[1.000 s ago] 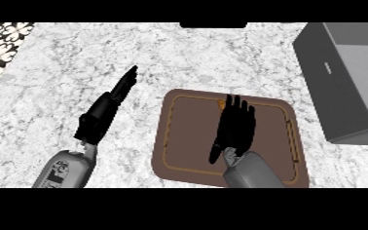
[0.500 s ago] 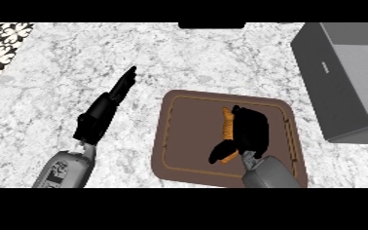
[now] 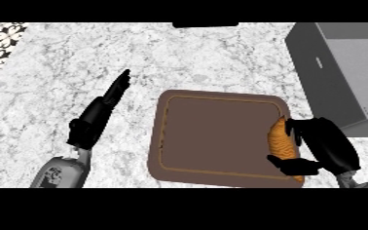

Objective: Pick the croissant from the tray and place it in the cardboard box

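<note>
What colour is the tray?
The tray is brown, with a thin orange line inside its rim; head view.

croissant (image 3: 279, 143) half hidden by right robot hand (image 3: 329, 146), box (image 3: 329, 70) edge-cropped

Golden croissant (image 3: 278, 142) along right edge of tray (image 3: 215, 136)

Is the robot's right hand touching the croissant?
Touching. The head view shows the right hand with its fingers and thumb curled round the croissant at the right edge of the tray, with no gap between them.
</note>
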